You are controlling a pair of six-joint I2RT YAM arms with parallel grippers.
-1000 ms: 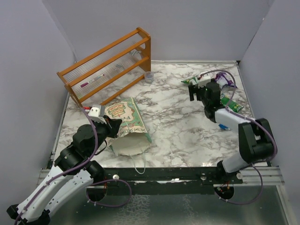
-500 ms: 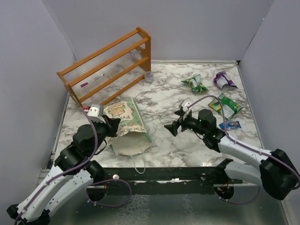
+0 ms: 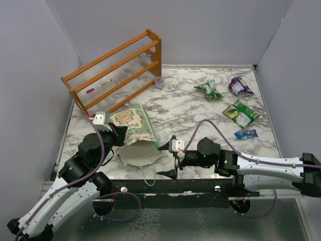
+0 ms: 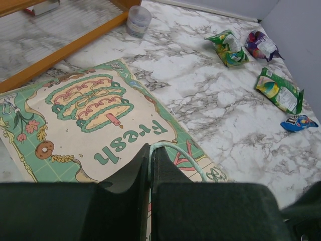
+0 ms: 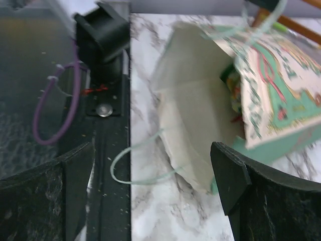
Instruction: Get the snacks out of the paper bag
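The paper bag [image 3: 134, 131] lies on its side, printed front up, its cream mouth facing the near edge. My left gripper [image 3: 119, 134] is shut on the bag's pale green cord handle [image 4: 170, 148] at the top rim. My right gripper [image 3: 165, 160] is open and empty, well above the table just right of the bag's mouth. In the right wrist view the bag's inside [image 5: 200, 115] shows, with a colourful packet [image 5: 233, 90] deep inside. On the table to the far right lie a green packet [image 3: 209, 90], a purple one [image 3: 239, 86], another green one [image 3: 242, 113] and a blue one [image 3: 246, 133].
An orange wooden rack [image 3: 115, 68] stands at the back left, with a small clear cup [image 3: 159, 83] beside it. The bag's second handle loop [image 5: 135, 165] hangs over the black front rail [image 3: 190, 185]. Grey walls enclose the table.
My right arm swung from the packets at the far right across to the near edge at the bag's mouth, its jaws open. The left gripper and bag stayed put.
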